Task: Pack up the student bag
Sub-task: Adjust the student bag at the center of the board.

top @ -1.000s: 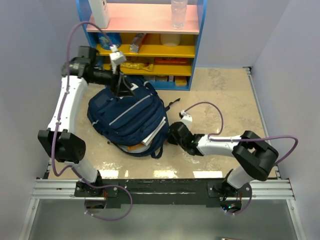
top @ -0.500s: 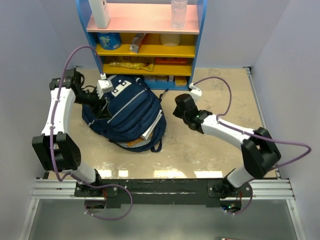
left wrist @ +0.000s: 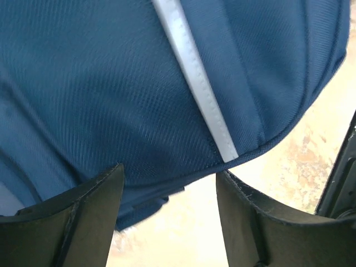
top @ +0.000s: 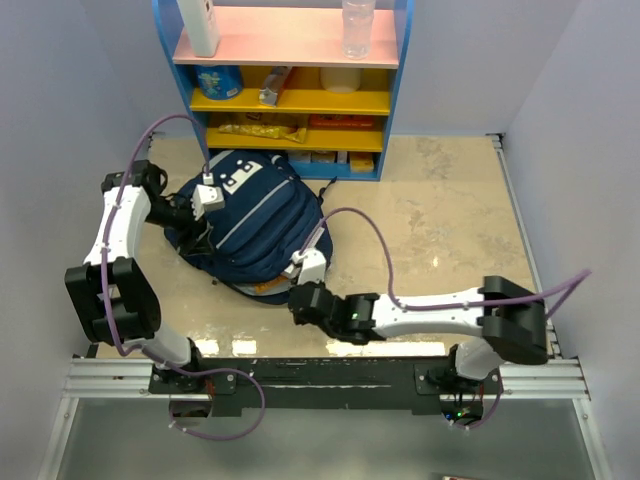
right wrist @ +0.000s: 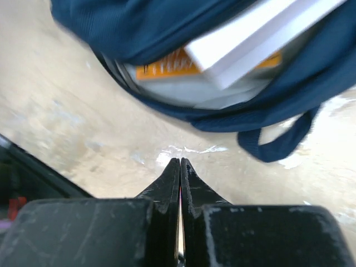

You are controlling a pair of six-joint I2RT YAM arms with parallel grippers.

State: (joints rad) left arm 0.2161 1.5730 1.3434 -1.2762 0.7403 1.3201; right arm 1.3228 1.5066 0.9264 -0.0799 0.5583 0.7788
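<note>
Left jaws spread wide, nothing gripped; navy fabric of the student bag (left wrist: 111, 83) and its pale stripe (left wrist: 194, 83) are seen just beyond them. Right jaws pressed shut, empty. The bag is laid on the tabletop (top: 440, 220) towards 10 o'clock, left jaws at its 9 o'clock side, right jaws near its 5 o'clock end, where books (right wrist: 261, 33) are exposed.

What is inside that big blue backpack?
Through the open mouth of the student bag, a white book and, next to it, an orange-covered book show. Whatever lies deeper is hidden by the navy fabric.
</note>
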